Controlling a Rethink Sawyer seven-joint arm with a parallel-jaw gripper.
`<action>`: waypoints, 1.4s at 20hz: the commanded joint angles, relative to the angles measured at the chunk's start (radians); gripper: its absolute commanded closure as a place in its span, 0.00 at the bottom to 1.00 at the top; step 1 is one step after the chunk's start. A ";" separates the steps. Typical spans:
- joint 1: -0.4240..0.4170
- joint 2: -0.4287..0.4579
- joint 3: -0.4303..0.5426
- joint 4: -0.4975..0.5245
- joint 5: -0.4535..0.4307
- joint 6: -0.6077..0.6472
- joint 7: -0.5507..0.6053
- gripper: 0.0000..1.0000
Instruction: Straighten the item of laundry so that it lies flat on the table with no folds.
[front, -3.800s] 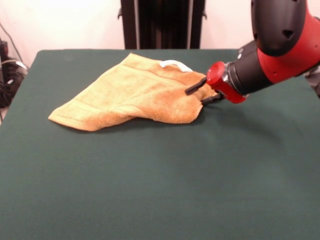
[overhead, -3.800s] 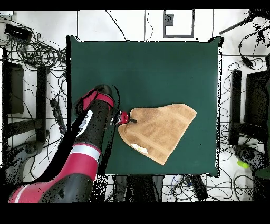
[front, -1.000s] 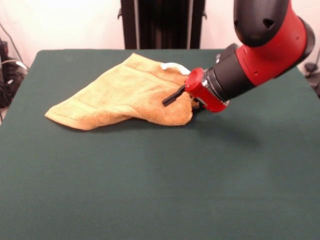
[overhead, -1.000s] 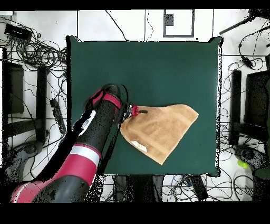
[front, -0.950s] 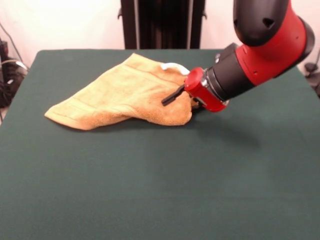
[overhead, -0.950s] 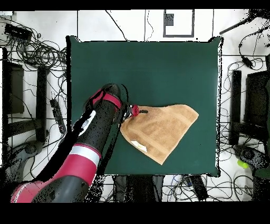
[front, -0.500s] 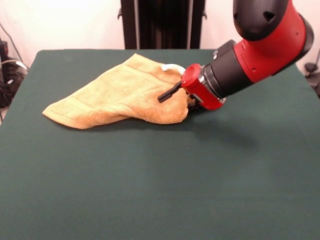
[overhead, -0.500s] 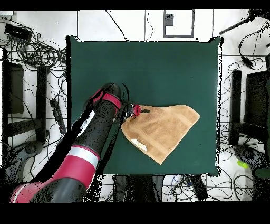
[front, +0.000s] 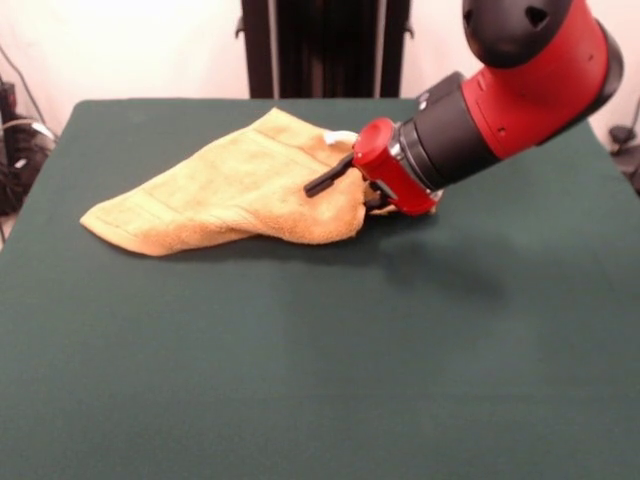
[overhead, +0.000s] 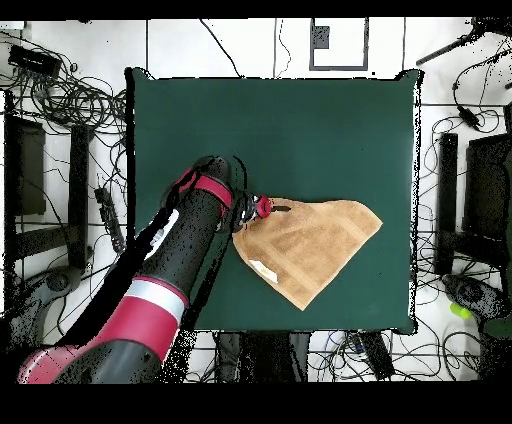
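The item of laundry (front: 215, 185), an orange-tan towel, lies folded over itself in a rough triangle on the green table (front: 300, 360). A white tag (front: 338, 134) peeks out at its far edge. My gripper (front: 340, 198) comes in low from the right at the towel's right end. Its fingers stand apart: the upper one (front: 325, 180) rests on top of the cloth and the lower one is mostly hidden under the bunched edge. In the overhead view the gripper (overhead: 270, 209) sits at the left tip of the towel (overhead: 310, 245), with the tag (overhead: 262, 267) near the table's (overhead: 280, 130) robot-side edge.
The arm's red and black forearm (front: 500, 100) slopes up to the right above the table. Cables and stands (overhead: 60, 100) crowd the floor around the table's sides.
My gripper has slid further along the table over the towel's end. The whole towel has shifted a little the same way and its gripper-side edge has bunched up.
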 joint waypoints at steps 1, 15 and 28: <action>0.033 -0.001 0.025 0.034 -0.016 -0.057 0.198 0.00; 0.040 -0.042 -0.018 0.051 -0.052 -0.064 0.150 0.00; 0.052 -0.074 -0.033 0.034 -0.109 -0.005 0.104 0.00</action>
